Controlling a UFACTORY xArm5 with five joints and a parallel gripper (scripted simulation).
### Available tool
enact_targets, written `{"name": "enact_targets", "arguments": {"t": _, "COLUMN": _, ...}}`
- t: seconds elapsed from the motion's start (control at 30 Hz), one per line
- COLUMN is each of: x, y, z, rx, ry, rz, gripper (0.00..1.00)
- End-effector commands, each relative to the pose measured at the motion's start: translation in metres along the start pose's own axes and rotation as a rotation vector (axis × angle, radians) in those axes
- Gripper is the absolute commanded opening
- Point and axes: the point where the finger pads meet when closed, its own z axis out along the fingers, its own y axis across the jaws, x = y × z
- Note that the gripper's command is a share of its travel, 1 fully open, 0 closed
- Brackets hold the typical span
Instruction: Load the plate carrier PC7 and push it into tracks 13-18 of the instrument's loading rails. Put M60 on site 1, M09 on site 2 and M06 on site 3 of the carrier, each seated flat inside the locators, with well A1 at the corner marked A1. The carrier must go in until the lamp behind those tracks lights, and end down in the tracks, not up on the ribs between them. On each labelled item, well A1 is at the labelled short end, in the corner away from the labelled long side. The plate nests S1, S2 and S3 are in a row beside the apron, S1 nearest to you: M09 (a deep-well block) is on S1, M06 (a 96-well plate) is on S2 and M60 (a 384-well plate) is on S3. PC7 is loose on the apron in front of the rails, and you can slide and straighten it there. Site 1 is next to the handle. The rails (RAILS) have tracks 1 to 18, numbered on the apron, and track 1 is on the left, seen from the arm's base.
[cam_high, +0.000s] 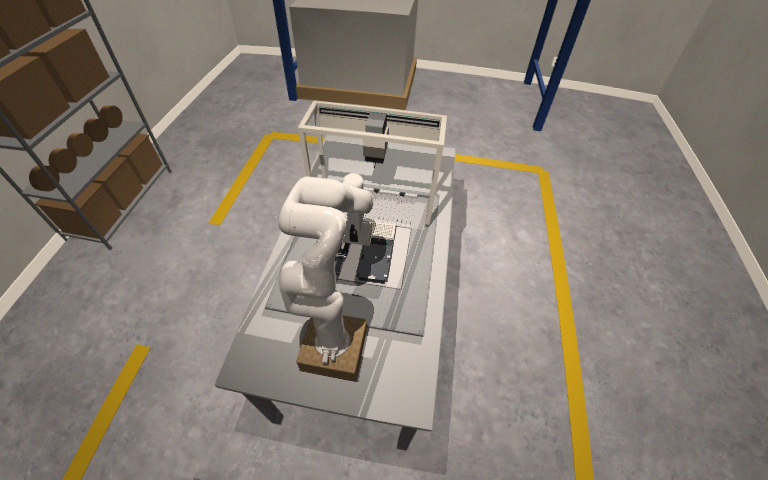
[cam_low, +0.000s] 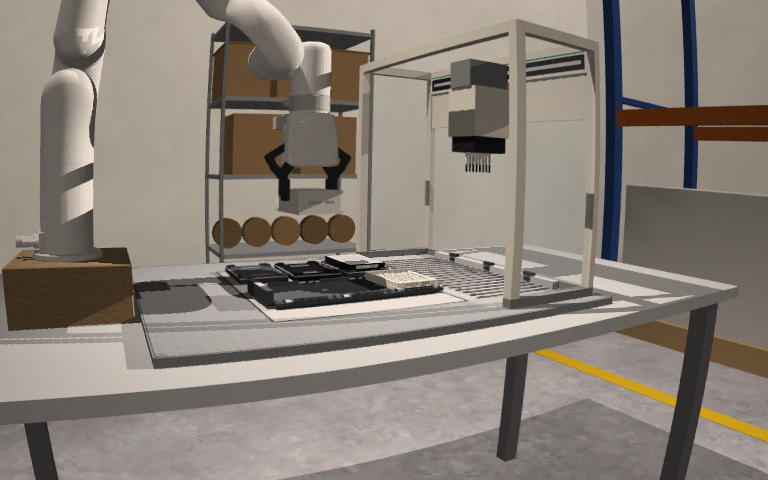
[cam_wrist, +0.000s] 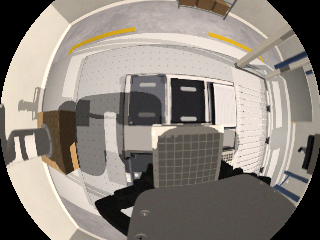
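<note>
My gripper (cam_low: 309, 191) (cam_wrist: 185, 171) is shut on M09, the light grey deep-well block (cam_low: 317, 202) (cam_wrist: 187, 150), and holds it high above the apron. A labelled long side faces the exterior view. PC7, the dark carrier (cam_high: 375, 257) (cam_low: 325, 293), lies on the apron (cam_high: 400, 254) (cam_low: 362, 311); its handle end is toward the arm's base. M06, the cream plate (cam_high: 383, 229) (cam_low: 403, 279), sits on site 3; sites 1 and 2 look empty. M60, the white plate (cam_low: 353, 259) (cam_wrist: 224, 105), is on S3. Nests S1 (cam_low: 254, 272) (cam_wrist: 146, 100) and S2 (cam_low: 303, 270) (cam_wrist: 187, 100) are empty.
The rails (cam_high: 396, 208) (cam_low: 470, 274) (cam_wrist: 251, 125) lie beyond the apron, under an open frame (cam_low: 514, 169). A pipetting head (cam_low: 478, 113) hangs inside the frame above them. The arm's wooden base block (cam_high: 331, 362) (cam_low: 70, 288) stands at the near end of the table.
</note>
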Motion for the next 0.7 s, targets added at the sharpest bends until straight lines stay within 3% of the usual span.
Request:
{"name": "enact_targets", "arguments": {"t": 0.0, "x": -0.021, "y": 0.013, "z": -0.001, "rx": -0.002, "ry": 0.009, "rz": 0.000, "gripper": 0.00}}
{"name": "enact_targets", "arguments": {"t": 0.3, "x": -0.061, "y": 0.035, "z": 0.000, "rx": -0.003, "ry": 0.008, "rz": 0.000, "gripper": 0.00}}
{"name": "enact_targets", "arguments": {"t": 0.67, "x": -0.086, "y": 0.048, "z": 0.000, "rx": -0.003, "ry": 0.008, "rz": 0.000, "gripper": 0.00}}
